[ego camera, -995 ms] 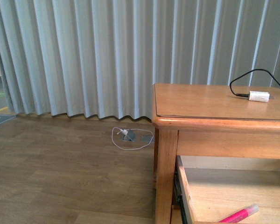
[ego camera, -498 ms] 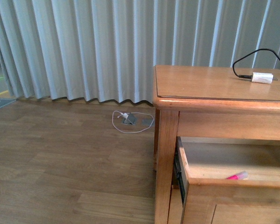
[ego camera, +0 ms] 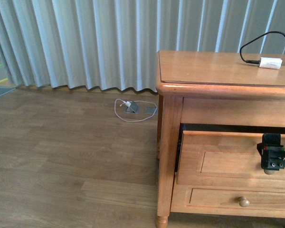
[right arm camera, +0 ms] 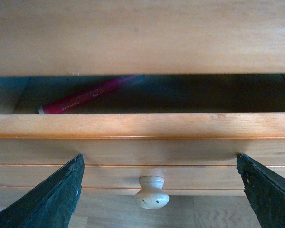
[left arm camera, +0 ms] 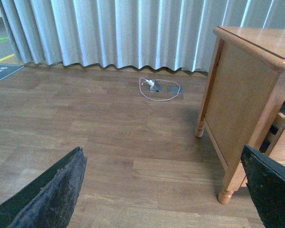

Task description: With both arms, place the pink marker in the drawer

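Pale wood lines the drawer (right arm camera: 142, 126), where the pink marker (right arm camera: 85, 97) lies in shadow. Since half a second ago, it stands nearly closed. Right gripper (right arm camera: 156, 190) spread wide before the round knob (right arm camera: 152, 192); left gripper (left arm camera: 166, 190) also released.

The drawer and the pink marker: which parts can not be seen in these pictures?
- Front view: the pink marker is hidden behind the drawer front.
- Right wrist view: the pink marker shows only partly; the tabletop rail covers one end.
- Front view: the right pincer hides the drawer's knob.
- The drawer's right end is cut off.
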`<state>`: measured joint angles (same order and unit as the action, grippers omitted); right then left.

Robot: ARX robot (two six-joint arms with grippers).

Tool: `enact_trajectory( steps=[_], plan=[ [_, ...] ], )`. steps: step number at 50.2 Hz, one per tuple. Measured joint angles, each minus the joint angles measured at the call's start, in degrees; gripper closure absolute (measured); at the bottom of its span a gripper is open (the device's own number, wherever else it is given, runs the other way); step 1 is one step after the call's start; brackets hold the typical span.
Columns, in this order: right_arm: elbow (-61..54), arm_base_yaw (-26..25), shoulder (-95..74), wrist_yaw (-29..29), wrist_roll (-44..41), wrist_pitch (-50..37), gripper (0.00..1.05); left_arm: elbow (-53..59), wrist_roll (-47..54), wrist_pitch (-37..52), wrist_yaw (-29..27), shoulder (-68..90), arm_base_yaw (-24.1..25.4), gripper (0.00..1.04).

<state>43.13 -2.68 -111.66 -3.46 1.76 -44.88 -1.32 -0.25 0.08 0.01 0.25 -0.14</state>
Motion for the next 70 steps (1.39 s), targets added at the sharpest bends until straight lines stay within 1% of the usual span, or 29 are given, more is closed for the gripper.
enact_trajectory(
  steps=[13,23,39,47,51,59,65,70],
  plan=[
    [4.96,0.02,-5.86,0.52,1.64,-3.72,0.08,0.02,0.00,0.00,0.00,0.00,0.00,0.06],
    [7.26,0.04,-7.34,0.66,2.40,-3.48,0.08,0.00,-0.02,0.00,0.00,0.00,0.00,0.06],
    [7.65,-0.24,-7.69,0.31,2.69,-3.41,0.08,0.00,0.00,0.00,0.00,0.00,0.00,0.06],
    [5.20,-1.11,-5.35,-0.61,2.54,-2.64,0.08,0.00,0.00,0.00,0.00,0.00,0.00,0.06],
    [2.29,-1.81,-2.29,-0.74,1.66,-1.40,0.08,0.00,-0.02,0.00,0.02,0.00,0.00,0.06],
    [-4.42,-3.74,6.16,-4.02,0.81,2.16,0.08,0.00,0.00,0.00,0.00,0.00,0.00,0.06],
    [-9.70,-6.56,17.18,-8.66,0.79,9.27,0.08,0.02,0.00,0.00,0.00,0.00,0.00,0.06],
    [-13.09,-9.60,28.33,-13.55,0.66,16.96,0.08,0.00,0.00,0.00,0.00,0.00,0.00,0.06]
  ],
)
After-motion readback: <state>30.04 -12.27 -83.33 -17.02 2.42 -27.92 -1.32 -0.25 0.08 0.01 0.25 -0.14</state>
